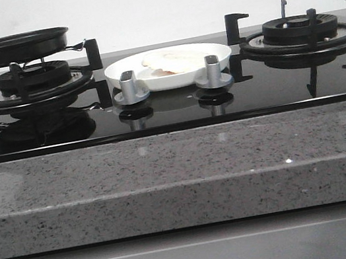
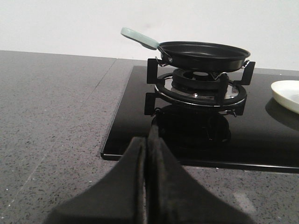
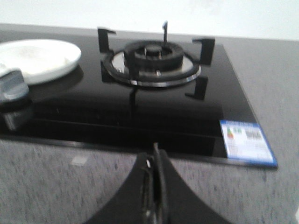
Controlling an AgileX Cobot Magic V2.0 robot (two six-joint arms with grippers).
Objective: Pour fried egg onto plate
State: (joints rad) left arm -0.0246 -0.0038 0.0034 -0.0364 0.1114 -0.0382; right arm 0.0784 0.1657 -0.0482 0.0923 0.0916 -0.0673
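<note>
So the fried egg (image 1: 173, 61) is lying flat in the plate (image 1: 216, 68), which sits on the glass hob between the two burners, right behind the two silver knobs (image 1: 129, 87). The black pan (image 1: 11, 48) is on the left burner, empty. Both pincers, left (image 2: 148, 154) and right (image 3: 155, 172), are clenched on nothing, hanging over the grey desk (image 1: 168, 177).

Pale fried egg (image 1: 172, 61) lies flat on white plate (image 1: 123, 68)
</note>
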